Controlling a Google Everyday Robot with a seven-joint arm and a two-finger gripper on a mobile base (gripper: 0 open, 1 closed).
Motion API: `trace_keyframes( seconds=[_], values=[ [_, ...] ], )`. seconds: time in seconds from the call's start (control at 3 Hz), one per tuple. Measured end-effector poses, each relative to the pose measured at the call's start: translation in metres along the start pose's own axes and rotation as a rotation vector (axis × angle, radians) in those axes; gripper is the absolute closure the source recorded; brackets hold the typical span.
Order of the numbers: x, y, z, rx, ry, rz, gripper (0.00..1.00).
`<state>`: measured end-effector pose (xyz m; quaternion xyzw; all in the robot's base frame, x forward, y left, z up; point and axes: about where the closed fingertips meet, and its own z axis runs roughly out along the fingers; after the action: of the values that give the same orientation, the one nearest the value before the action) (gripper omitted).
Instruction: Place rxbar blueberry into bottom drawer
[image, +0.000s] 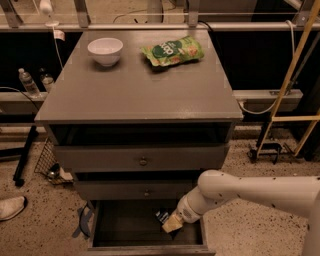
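Reaching in from the lower right of the frame, the arm (250, 192) sets the tool (171, 224) inside the open bottom drawer (150, 249), low in the frame's centre. We find the rxbar blueberry (161, 215) within that drawer, right at the tool's upper-left tip. We cannot tell whether the tool pinches it or merely touches it (the dark wrapper blends into the drawer's dark interior). On the tabletop (135, 90), a white bowl (105, 51) sits upper left, with a green snack bag (172, 50) to its right.
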<state>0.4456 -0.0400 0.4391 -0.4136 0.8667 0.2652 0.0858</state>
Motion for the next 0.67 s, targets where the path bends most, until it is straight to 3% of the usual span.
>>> trace_keyframes(
  seconds=[0.33,0.67],
  values=[
    [0.0108,-0.0067,0.021,-0.031,-0.044,0.016,1.0],
    [0.0108,-0.0067,0.021,-0.031,-0.044,0.016,1.0]
  ],
)
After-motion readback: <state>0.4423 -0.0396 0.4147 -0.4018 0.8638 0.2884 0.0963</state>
